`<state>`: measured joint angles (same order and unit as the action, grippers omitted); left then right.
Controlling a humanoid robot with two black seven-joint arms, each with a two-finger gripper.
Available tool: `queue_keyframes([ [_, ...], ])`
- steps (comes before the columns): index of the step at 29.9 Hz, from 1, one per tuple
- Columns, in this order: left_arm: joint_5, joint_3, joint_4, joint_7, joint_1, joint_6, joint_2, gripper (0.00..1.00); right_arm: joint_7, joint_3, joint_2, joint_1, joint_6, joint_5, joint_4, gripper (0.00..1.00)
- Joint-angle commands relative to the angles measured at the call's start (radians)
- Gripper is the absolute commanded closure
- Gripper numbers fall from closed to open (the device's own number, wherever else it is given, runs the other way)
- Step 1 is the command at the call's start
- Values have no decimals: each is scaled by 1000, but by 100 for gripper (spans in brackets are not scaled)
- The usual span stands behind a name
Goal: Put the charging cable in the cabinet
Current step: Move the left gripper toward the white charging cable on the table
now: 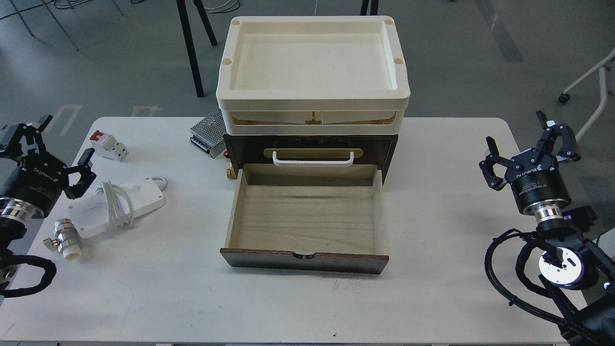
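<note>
The charging cable, a flat white block with white cord wound round its middle, lies on the table at the left. My left gripper hovers open just left of it, not touching. The cabinet is dark brown and stands at the table's centre. Its pale wood drawer is pulled fully out toward me and holds nothing. A white handle on a brass plate shows above the drawer. My right gripper is open over the table's right side, far from both.
Two cream trays are stacked on top of the cabinet. A perforated metal box sits behind its left corner, with a white-and-red breaker further left. A metal valve lies near the front left, beside the cable block.
</note>
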<state>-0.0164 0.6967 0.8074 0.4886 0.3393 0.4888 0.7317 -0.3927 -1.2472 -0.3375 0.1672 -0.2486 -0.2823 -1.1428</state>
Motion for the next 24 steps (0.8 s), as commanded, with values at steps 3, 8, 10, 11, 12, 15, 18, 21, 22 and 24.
queue_keyframes([
  [3, -2, -6, -25, 0, -2, 0, -1, 0, 0, 0, 0, 0, 0, 0, 0, 0],
  [8, -11, -17, -31, 0, 0, 0, 9, 0, 0, 0, 0, 0, 0, 0, 0, 0],
  [10, -74, -16, -31, 0, 0, 0, 23, 0, 0, 0, 0, 0, 0, 0, 0, 1],
  [11, -121, -14, -31, 0, 9, 0, 47, 0, 0, 0, 0, 0, 0, 0, 0, 0],
  [12, -187, -16, -30, 0, 30, 0, 90, 0, 0, 0, 0, 0, 0, 0, 0, 0],
  [15, -361, -14, -30, 0, 89, 0, 169, 0, 0, -1, 0, 0, 0, 0, 0, 0],
  [18, -531, -14, -30, 0, 141, 0, 233, 1, 0, -1, 0, 2, 0, 0, 0, 0],
  [21, -764, -14, -19, 0, 184, 0, 313, 1, 0, -1, 0, 2, -1, 0, 0, 0],
  [22, -860, -13, -16, 0, 196, 0, 319, 1, 0, -1, 0, 2, -1, 0, 0, 1],
  [24, -1035, -14, -5, 0, 234, 0, 325, 2, 0, -1, 0, 2, -1, 0, 0, 0],
])
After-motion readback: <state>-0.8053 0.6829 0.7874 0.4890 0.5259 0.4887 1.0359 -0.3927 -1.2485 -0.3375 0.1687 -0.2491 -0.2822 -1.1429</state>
